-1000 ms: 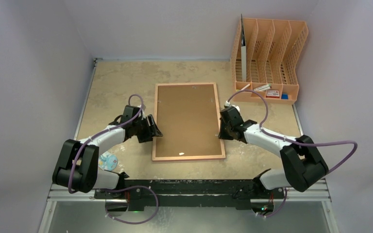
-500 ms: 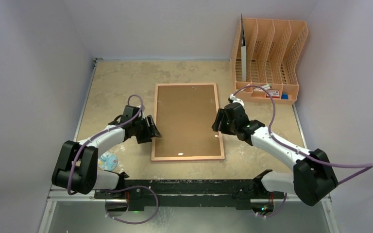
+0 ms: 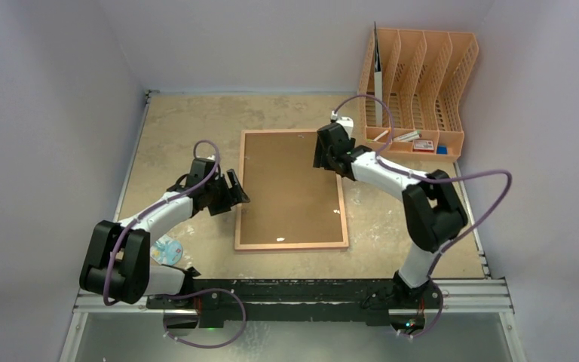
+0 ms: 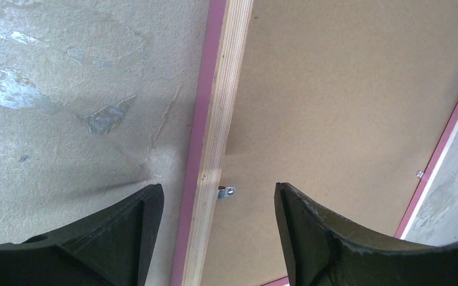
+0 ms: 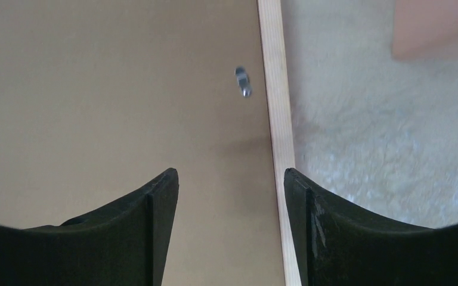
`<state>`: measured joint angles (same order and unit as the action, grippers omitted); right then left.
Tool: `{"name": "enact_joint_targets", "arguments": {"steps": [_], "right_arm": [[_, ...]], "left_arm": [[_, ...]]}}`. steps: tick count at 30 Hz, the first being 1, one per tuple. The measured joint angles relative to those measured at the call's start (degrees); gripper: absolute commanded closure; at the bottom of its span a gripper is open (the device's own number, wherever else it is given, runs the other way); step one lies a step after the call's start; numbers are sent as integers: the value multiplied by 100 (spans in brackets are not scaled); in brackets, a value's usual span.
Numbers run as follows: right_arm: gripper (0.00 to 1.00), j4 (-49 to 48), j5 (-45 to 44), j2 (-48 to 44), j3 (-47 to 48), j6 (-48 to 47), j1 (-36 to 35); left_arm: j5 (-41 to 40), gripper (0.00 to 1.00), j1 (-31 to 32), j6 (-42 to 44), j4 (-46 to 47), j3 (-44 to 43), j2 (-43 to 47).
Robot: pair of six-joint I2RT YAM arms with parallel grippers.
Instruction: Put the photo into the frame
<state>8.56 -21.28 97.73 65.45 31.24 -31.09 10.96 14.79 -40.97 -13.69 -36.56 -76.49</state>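
Observation:
The frame [image 3: 290, 245] lies back side up in the middle of the table, with a brown backing sheet [image 3: 290, 188] filling it. The photo is hidden. My left gripper [image 3: 237, 188] is open at the frame's left rail. In the left wrist view its fingertips [image 4: 146, 199] straddle the pink-edged rail [image 4: 214, 119] and a small metal tab [image 4: 226, 192]. My right gripper [image 3: 323, 157] is open over the frame's upper right part. In the right wrist view the right gripper [image 5: 231, 179] hovers above the backing sheet [image 5: 95, 89], beside the pale rail [image 5: 274, 89] and another metal tab [image 5: 243, 80]. Neither gripper holds anything.
An orange file rack [image 3: 418, 83] stands at the back right, with an upright sheet [image 3: 378, 75] in its left slot and small items in its front tray. A round pale disc [image 3: 167, 251] lies near the left arm's base. Walls close in on both sides.
My right arm swung from the middle of the frame's right rail to its upper right part, and its jaws opened. The left gripper opened a little wider and shifted slightly.

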Motion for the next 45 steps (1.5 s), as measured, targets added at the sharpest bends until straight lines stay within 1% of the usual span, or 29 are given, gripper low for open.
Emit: {"name": "enact_joint_targets", "arguments": {"steps": [6,11,15,20,28,35,40,45], "right_arm": [[33,94,-505,1102,929,-267,85],[36,240,-647,1596,1266,-306,278],[41,273,-640,1722,1309,-389,417],[44,181,-385,1751,1335,-498,599],[38,44,31,1751,1335,-710,748],[35,-142,319,1751,1335,-817,752],[38,-170,389,1753,1335,-839,752],[46,-205,358,1843,1344,-817,750]], "left_arm": [[-55,30,0,-20,59,0,-2],[-52,31,0,-28,79,0,-2],[-48,31,0,-28,83,0,-20],[-20,32,0,-28,92,0,-63],[15,32,0,-24,98,2,-66],[24,32,0,-22,98,2,-70],[31,32,0,-17,98,0,-87],[33,32,0,-11,98,0,-98]]}}
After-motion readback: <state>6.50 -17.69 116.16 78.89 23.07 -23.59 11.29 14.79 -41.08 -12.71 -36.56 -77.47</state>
